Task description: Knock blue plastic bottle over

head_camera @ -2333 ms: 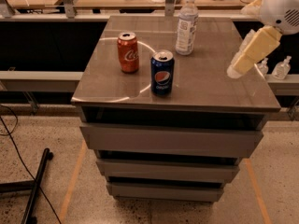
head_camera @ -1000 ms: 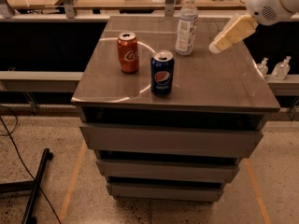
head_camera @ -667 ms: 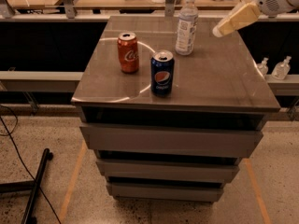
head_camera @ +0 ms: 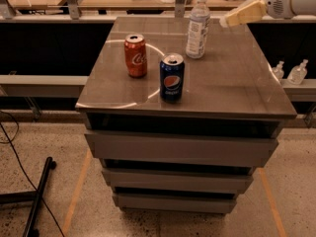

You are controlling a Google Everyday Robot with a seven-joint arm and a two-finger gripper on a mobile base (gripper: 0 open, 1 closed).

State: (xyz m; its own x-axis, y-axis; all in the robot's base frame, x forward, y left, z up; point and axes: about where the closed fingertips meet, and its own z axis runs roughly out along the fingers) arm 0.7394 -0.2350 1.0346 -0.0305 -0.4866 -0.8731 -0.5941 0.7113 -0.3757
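The blue plastic bottle [head_camera: 197,27], clear with a white cap and pale label, stands upright at the far middle of the brown cabinet top [head_camera: 237,83]. My gripper [head_camera: 226,21] is at the upper right, its cream-coloured finger pointing left toward the bottle's upper part, a short gap to the right of it and above the top's surface. It holds nothing that I can see.
A red Coca-Cola can [head_camera: 135,55] and a dark blue Pepsi can [head_camera: 172,78] stand left and front of the bottle. Two small clear pump bottles [head_camera: 291,72] sit on a ledge at the right. Desks with clutter run behind the cabinet.
My gripper has moved up and left from the right edge of the cabinet top toward the bottle. The bottle and both cans have not moved.
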